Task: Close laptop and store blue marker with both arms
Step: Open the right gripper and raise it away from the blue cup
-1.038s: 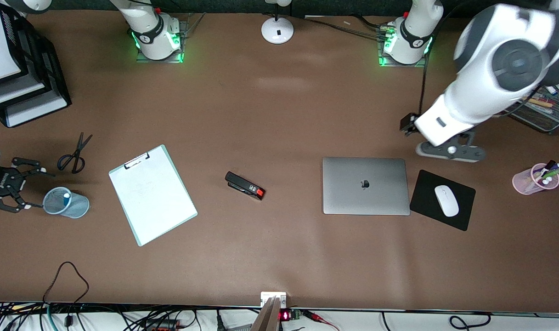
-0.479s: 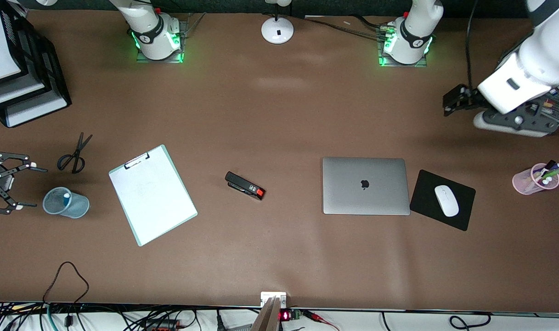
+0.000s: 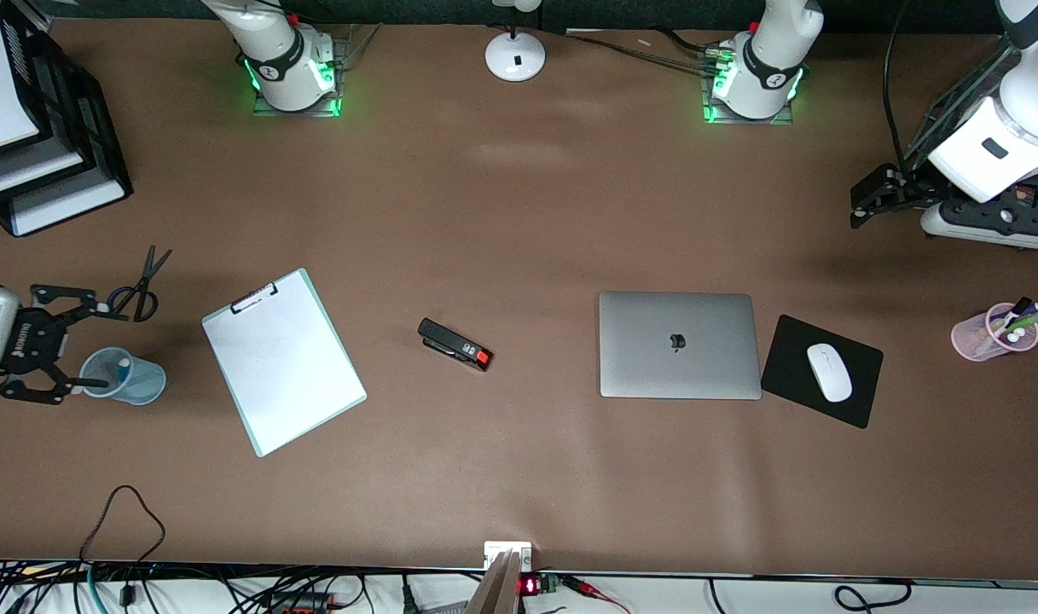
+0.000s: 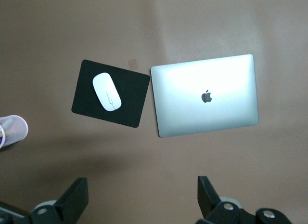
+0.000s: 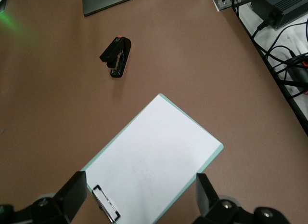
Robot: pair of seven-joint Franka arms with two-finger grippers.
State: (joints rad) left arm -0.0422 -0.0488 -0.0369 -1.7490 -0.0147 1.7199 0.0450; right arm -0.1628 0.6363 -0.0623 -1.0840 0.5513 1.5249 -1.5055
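The slim silver-grey laptop (image 3: 679,344) lies shut beside the black mouse pad (image 3: 821,370); the short light-blue marker (image 3: 123,365), light and slippery, stands in the blue mesh cup (image 3: 124,376). Both grippers gape empty: left gripper (image 3: 860,207) over bare table, right gripper (image 3: 79,343) over that cup. Best pinched mid-barrel.

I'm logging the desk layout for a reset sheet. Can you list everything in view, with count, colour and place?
laptop: 1, silver-grey, lid shut, mid-table toward the left arm's end
mouse: 1, white, on black mouse pad beside the laptop
pink cup: 1, holding pens, at the left arm's end
stapler: 1, black and red, mid-table
clipboard: 1, white, toward the right arm's end
scissors: 1, black, beside the clipboard
blue mesh cup: 1, holding the blue marker
paper trays: black stack, at the right arm's end
left gripper: open, above bare table
right gripper: open, by the mesh cup
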